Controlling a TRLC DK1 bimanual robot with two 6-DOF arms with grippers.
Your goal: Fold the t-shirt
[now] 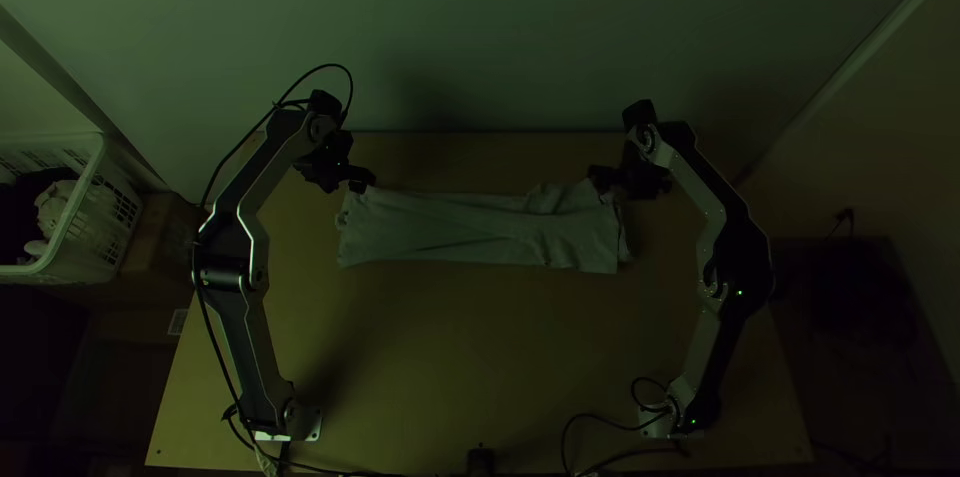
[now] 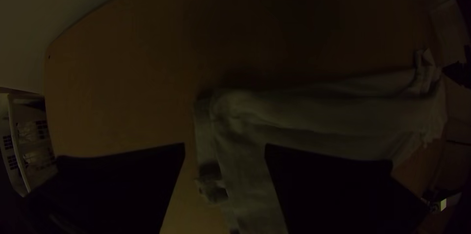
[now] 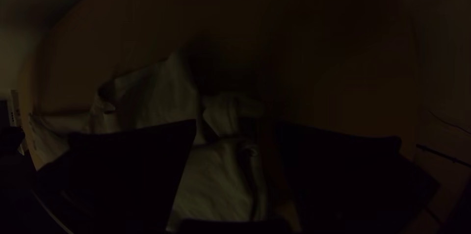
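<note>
The t-shirt (image 1: 470, 229) lies as a strip mid-frame from above, left gripper (image 2: 224, 148) and right gripper (image 3: 236, 126) spread near its upper corners. Shallow pinches might catch only top layers — skewing the strip.

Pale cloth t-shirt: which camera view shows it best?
The top view: the t-shirt shows there end to end, a long strip across the light wooden table. The left wrist view has its left end close, partly behind the black left pincer; the right wrist view, its rumpled right end, partly behind the black right pincer.
</note>
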